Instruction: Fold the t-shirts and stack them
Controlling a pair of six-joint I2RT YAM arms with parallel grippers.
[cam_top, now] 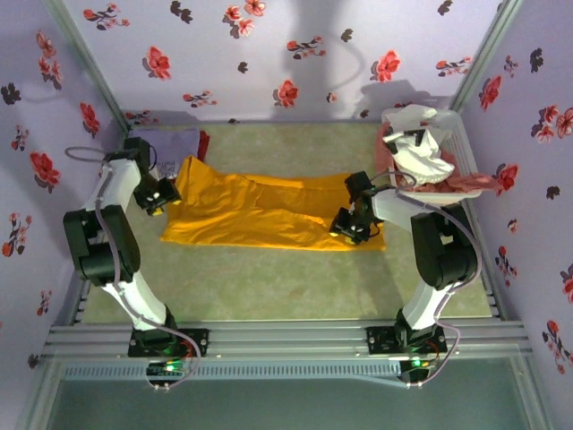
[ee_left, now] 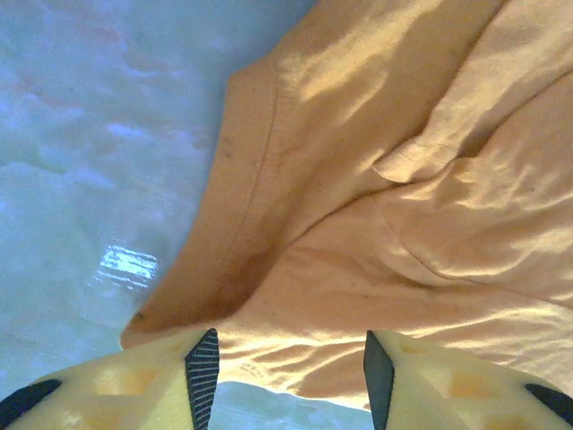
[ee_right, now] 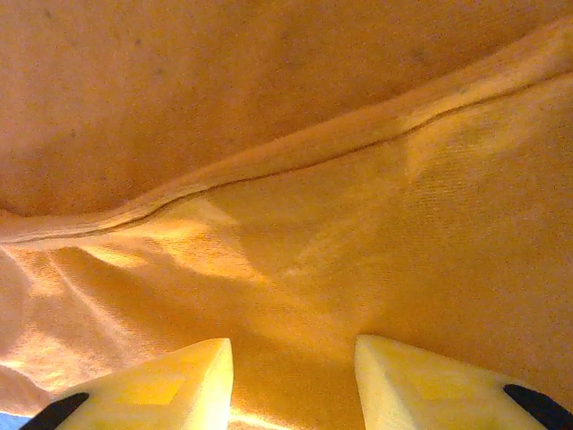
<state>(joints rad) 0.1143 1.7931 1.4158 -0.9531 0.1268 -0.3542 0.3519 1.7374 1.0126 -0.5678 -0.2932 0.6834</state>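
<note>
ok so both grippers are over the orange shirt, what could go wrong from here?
1. The left gripper stands open at the overlapped left edge of the mustard-orange t-shirt: it may pinch just one layer, skewing the fold.
2. The right gripper rests part open by a seam mid-cloth: closing there could bunch the fabric.
3. The right arm sits close to the heaped white t-shirt: a lift might snag it.

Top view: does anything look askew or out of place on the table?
The orange shirt lies crooked and rumpled in the middle. At the far right, a white shirt and a pink shirt sit heaped loosely, the pink one spilling out rightward.
</note>
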